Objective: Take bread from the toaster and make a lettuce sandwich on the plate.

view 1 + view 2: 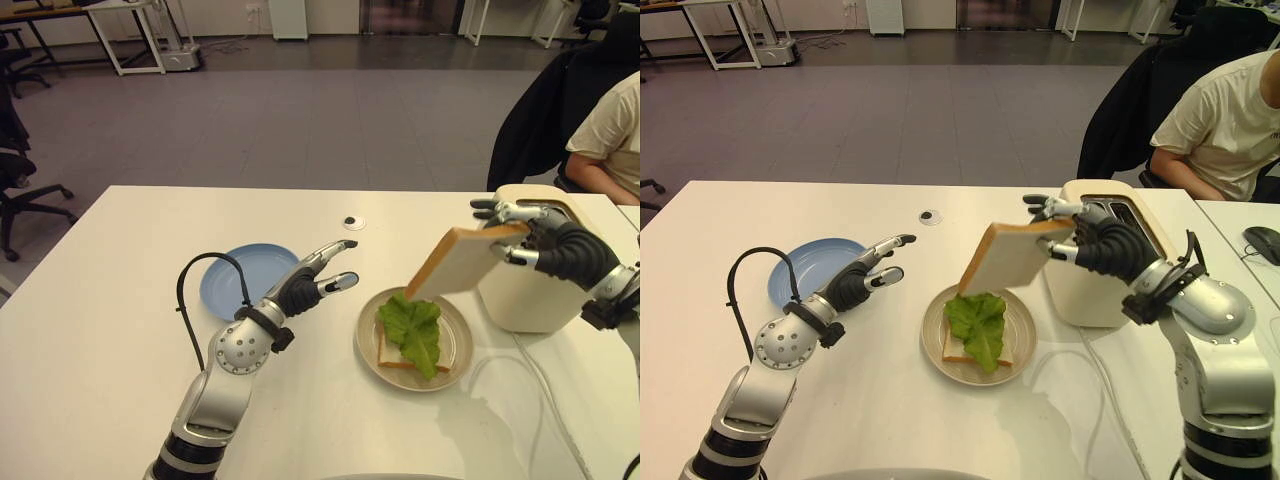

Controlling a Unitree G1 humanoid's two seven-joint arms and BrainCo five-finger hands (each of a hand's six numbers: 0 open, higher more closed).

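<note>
**Second slice held over the lettuce**

The right hand (1102, 245) sat in the right half of the frame, in front of the upper part of the toaster (1090, 295), with its fingers (1055, 208) curled around one edge of a bread slice (1005, 255). That slice was off the bench (890, 420) and tilted steeply. Its gripped edge was high and to the right, and its free corner dipped down and left towards the plate (930, 340). The low corner was just above the far edge of the lettuce (978, 325) (whether the two actually touched could not be made out).

The plate stood at the centre of the frame, just left of the toaster. On it lay a lower slice (953, 350), flat, with the lettuce spread across it and hanging a little past its near edge.

The left hand (855, 283) was left of centre, above the bench and well apart from the sandwich. Its fingers were stretched out and loosely spread, pointing towards the upper right, and had hold of nothing. Just behind it, towards the upper left, a blue plate (800, 268) lay on the bench. A black cable (735, 290) looped up beside that arm. A small round fitting (928, 215) was set in the bench surface further back, and a pale cord (1095, 400) trailed from the toaster across the lower right.
</note>
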